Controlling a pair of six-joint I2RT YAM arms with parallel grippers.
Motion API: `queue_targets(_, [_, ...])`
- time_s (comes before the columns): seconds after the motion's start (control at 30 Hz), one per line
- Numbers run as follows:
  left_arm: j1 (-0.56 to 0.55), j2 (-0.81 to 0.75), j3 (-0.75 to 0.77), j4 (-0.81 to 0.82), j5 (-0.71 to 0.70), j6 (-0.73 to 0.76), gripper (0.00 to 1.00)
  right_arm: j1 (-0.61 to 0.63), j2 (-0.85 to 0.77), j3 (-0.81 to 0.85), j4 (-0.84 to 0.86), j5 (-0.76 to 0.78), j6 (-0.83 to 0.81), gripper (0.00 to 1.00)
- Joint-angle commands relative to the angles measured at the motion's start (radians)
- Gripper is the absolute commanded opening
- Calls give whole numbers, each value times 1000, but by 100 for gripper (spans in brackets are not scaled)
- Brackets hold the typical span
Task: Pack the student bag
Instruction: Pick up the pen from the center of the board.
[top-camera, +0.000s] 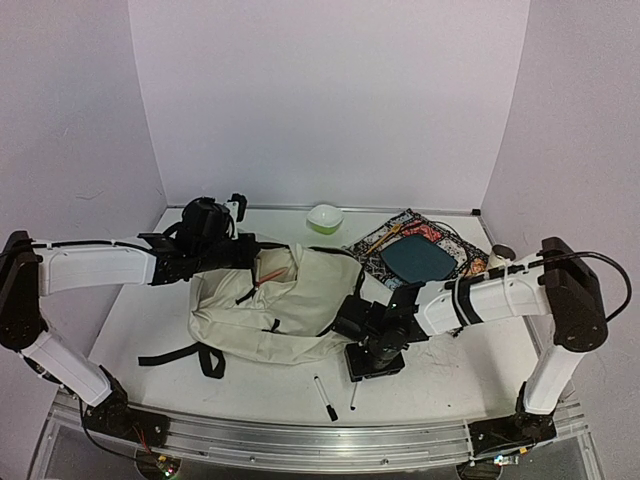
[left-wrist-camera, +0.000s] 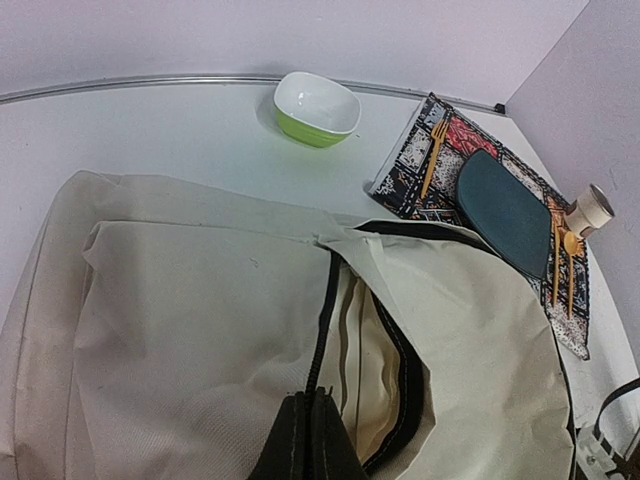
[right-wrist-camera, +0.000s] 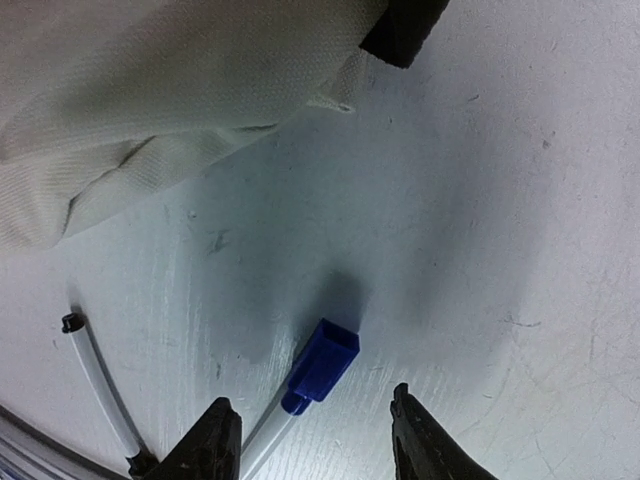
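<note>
Pinching the black zipper edge of the cream backpack (top-camera: 270, 300) with the left gripper (left-wrist-camera: 312, 405), fingers pressed together on the fabric, main pocket gaping. Resting mid-table (top-camera: 440, 375), black straps trailing toward the near left. Hovering low with the right gripper (right-wrist-camera: 310, 405) just beside the backpack's near edge, fingers apart, straddling a blue-capped pen (right-wrist-camera: 320, 362). Lying near, to its left: a second pen (right-wrist-camera: 100, 385). Standing at the far side: green bowl (left-wrist-camera: 317, 108), patterned placemat (left-wrist-camera: 420, 170) bearing a dark plate (left-wrist-camera: 505, 210).
</note>
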Motion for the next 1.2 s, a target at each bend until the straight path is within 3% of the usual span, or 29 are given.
queue_targets(0.0, [8,-55,9,66,-24,-2,0,3,49,23,-18,12,12,51])
queue_targets(0.17, [8,-57,10,64,-21,-1,0,2,86,24,-7,10,13,46])
queue_targets(0.6, [8,-68,8,64,-26,3,0,-18,4,-57,-32,77,38,2])
queue_targets(0.87, [7,-68,8,63,-24,3,0,-61,-184,-67,-49,111,11,0])
queue_targets(1.17, [8,-61,11,64,-11,2,0,-133,-330,66,-23,117,-95,0])
